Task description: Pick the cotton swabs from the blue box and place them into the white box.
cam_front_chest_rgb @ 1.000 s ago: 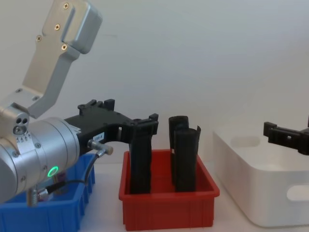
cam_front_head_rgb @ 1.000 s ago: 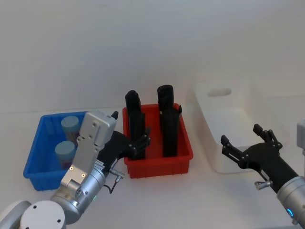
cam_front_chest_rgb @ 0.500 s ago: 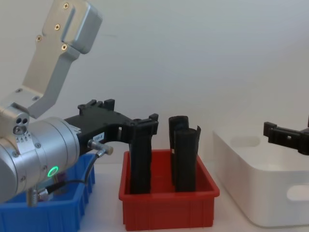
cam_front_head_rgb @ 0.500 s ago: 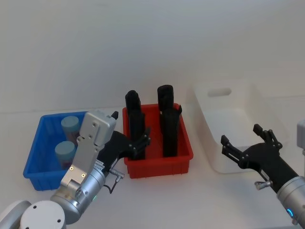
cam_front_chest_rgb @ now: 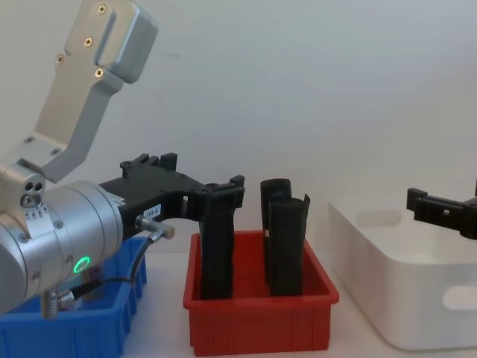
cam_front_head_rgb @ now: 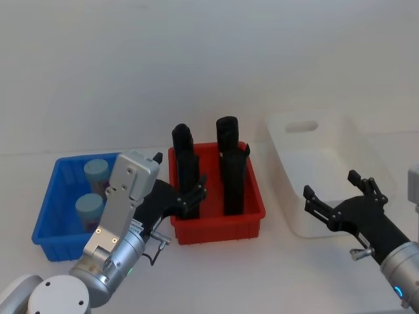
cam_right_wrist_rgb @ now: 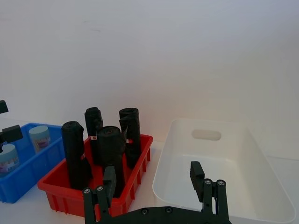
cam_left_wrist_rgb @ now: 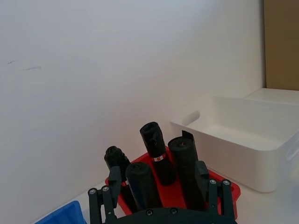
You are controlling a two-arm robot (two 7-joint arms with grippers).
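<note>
- Noted left claw (cam_front_head_rgb: pixel 178 176) at lower left of head view: spread wide, empty, raised beside the right wall of the blue box (cam_front_head_rgb: pixel 46 226).
- Noted right claw (cam_front_head_rgb: pixel 330 184) at lower right: likewise spread, gripping nothing, just before the near rim of the white box (cam_front_head_rgb: pixel 278 147).
- Counted two cotton swabs (cam_front_head_rgb: pixel 88 208) upright in the blue box, left of centre.
- Found white box bare inside, upper right. Judged task not begun, both left to move.

Cotton swabs (cam_front_head_rgb: pixel 88 207): 2 jars, both in the blue box (cam_front_head_rgb: pixel 55 248). Black rolls (cam_front_head_rgb: pixel 230 176): 4, all in the red bin (cam_front_head_rgb: pixel 219 229). Containers: 3 tot., i.e. 1 blue, 1 red, 1 white box (cam_front_head_rgb: pixel 288 176).
</note>
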